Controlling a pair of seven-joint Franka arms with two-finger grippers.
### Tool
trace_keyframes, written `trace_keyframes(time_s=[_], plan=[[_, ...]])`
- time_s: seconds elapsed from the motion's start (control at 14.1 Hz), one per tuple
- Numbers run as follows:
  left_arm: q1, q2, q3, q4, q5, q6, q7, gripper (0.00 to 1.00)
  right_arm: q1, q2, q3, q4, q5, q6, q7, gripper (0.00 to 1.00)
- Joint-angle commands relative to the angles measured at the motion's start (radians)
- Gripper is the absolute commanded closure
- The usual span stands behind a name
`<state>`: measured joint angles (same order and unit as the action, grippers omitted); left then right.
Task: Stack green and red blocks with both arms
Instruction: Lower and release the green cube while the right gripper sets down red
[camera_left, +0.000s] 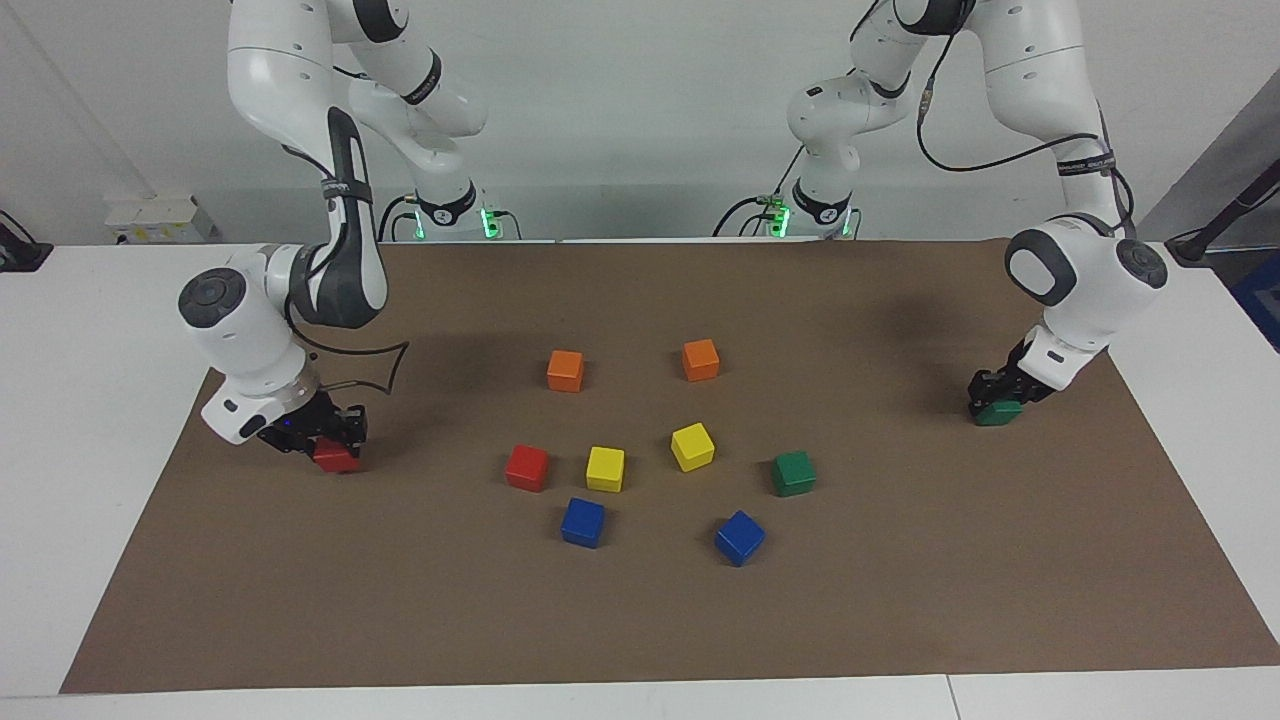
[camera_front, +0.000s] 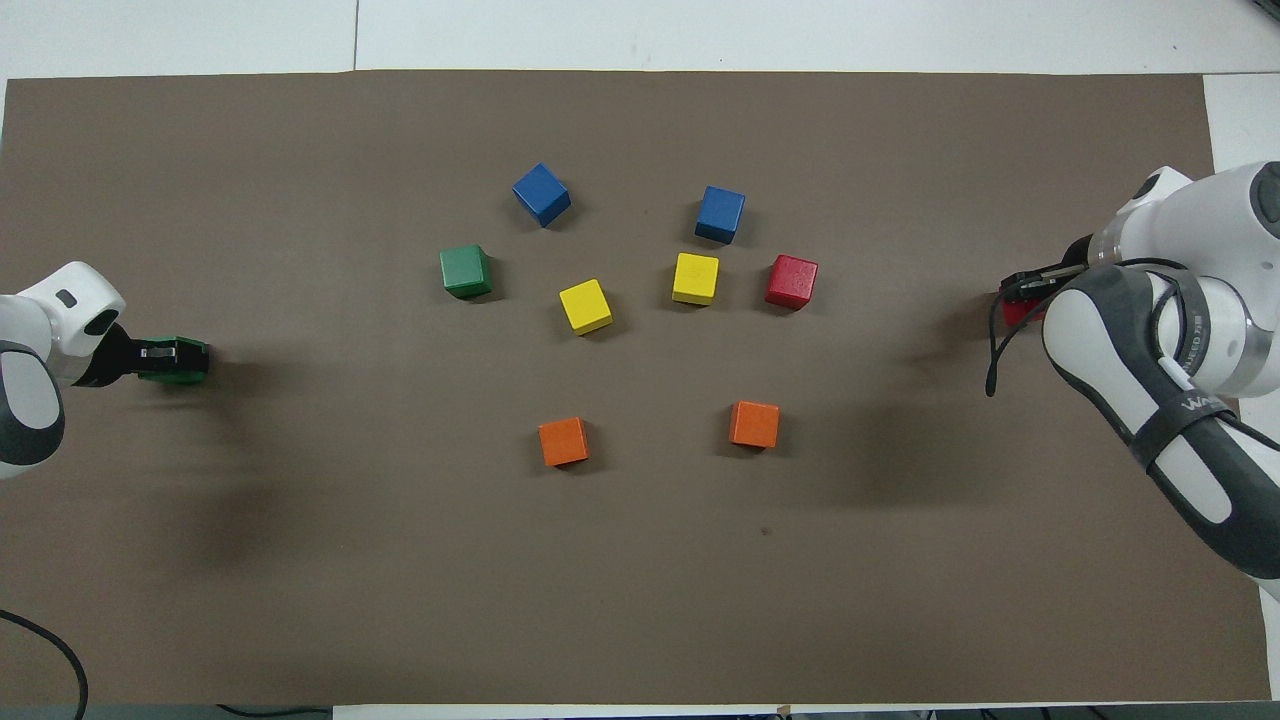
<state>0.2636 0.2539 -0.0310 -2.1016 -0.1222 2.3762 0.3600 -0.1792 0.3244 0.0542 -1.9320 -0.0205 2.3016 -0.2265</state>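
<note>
The left gripper (camera_left: 998, 404) fingers clench a green block (camera_left: 998, 413); the right gripper (camera_left: 322, 440) fingers clench a red block (camera_left: 336, 458), both low over the surface (camera_left: 640, 620).

Matt cubes (camera_left: 793, 473) lie on a smooth brown paper-like mat (camera_left: 900, 620); arms (camera_left: 1085, 275) glossy plastic.

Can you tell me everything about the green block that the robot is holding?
The held green block is a small dark green cube with a matte, painted look. The left claw is shut on it from above, its black fingers gripping two sides. The block sits low, at or just above the brown mat, near the left arm's end of the table; whether it touches the mat cannot be told. It is level, not tilted. No other block is touching it.
</note>
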Motion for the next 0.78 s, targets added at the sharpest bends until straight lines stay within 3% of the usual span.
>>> trace_keyframes(time_s=[0.0, 0.07, 0.14, 0.21, 0.71], plan=[[-0.006, 0.004, -0.003, -0.006, -0.024, 0.044, 0.030, 1.00, -0.022, -0.016, 0.013, -0.035, 0.010, 0.033, -0.028, 0.81], [-0.017, 0.004, -0.001, -0.011, -0.024, 0.057, 0.048, 1.00, -0.022, -0.016, 0.013, -0.036, 0.010, 0.033, -0.027, 0.81], [-0.017, 0.002, -0.001, -0.014, -0.024, 0.067, 0.074, 0.44, -0.022, -0.015, 0.013, -0.038, 0.010, 0.036, -0.027, 0.80], [-0.015, 0.002, -0.001, -0.015, -0.024, 0.069, 0.091, 0.00, -0.022, -0.015, 0.013, -0.044, 0.010, 0.042, -0.027, 0.80], [-0.018, -0.002, -0.001, 0.027, -0.024, 0.040, 0.083, 0.00, -0.022, -0.011, 0.013, -0.068, 0.010, 0.075, -0.022, 0.80]])
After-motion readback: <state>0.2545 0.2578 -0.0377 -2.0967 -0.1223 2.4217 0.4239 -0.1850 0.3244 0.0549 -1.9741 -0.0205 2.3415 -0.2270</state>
